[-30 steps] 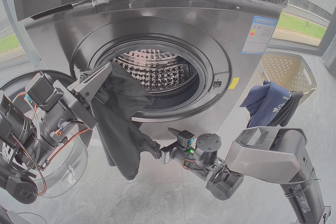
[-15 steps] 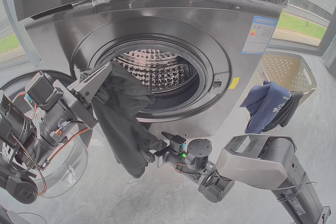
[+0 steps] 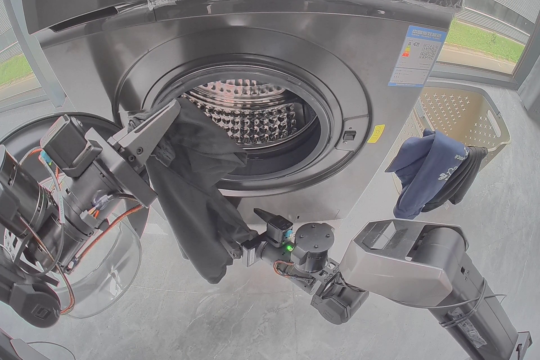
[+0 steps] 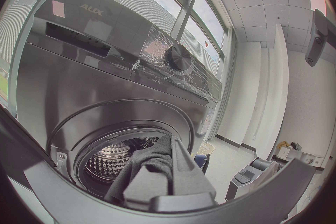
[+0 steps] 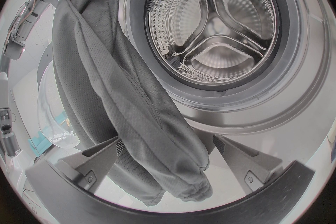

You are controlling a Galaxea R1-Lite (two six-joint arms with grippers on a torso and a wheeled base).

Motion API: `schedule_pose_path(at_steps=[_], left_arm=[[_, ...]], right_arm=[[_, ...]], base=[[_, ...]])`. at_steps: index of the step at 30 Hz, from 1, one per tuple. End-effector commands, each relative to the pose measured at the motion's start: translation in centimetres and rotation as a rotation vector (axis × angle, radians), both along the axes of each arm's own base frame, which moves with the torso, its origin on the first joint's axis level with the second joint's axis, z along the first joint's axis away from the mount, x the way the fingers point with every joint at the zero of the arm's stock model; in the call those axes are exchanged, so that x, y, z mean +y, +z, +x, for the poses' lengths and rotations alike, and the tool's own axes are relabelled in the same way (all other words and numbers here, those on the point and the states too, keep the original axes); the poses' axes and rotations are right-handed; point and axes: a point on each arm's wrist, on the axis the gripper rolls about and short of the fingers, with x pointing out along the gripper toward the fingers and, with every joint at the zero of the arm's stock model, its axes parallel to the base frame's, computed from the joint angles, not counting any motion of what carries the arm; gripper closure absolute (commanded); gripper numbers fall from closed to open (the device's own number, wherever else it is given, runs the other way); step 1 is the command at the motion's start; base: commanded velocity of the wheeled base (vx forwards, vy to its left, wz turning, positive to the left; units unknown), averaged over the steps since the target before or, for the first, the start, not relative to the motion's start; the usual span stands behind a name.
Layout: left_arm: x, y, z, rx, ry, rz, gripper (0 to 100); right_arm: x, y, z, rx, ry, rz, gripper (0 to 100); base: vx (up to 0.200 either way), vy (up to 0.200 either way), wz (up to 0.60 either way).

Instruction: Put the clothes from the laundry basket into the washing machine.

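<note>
Grey garment pinched by raised left fingers; right fingers straddle it.

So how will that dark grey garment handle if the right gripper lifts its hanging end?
Probably floppy: the dark grey garment hangs in folds from the left gripper. Likely light: the fabric looks thin and meshy. It may sag off the open right gripper.

Dark garment in pincer before drum
</note>
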Motion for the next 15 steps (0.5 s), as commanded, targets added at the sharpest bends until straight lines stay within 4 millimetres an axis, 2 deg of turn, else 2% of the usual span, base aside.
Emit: schedule_pose_path(at_steps=[1,2,10,15], left_arm=[[0.03,0.03,0.01,-0.001,0.002,-0.002,100],[0.06,0.07,0.04,-0.002,0.003,-0.002,100],[0.07,0.04,0.14,-0.001,0.006,-0.002,100],[0.09,0.15,0.20,-0.004,0.009,-0.004,100]], right_arm=[[0.29,-0.54,-0.17,0.005,0.008,-0.005,0],[0.45,-0.87,-0.21,0.005,0.009,-0.007,100],[0.82,-0.59,-0.15,-0.009,0.015,0.007,100],[0.04,-0.32,-0.42,0.002,0.006,-0.001,100]], base=[[0.000,0.000,0.00],[0.000,0.000,0.00],[0.000,0.000,0.00],[0.000,0.000,0.00]])
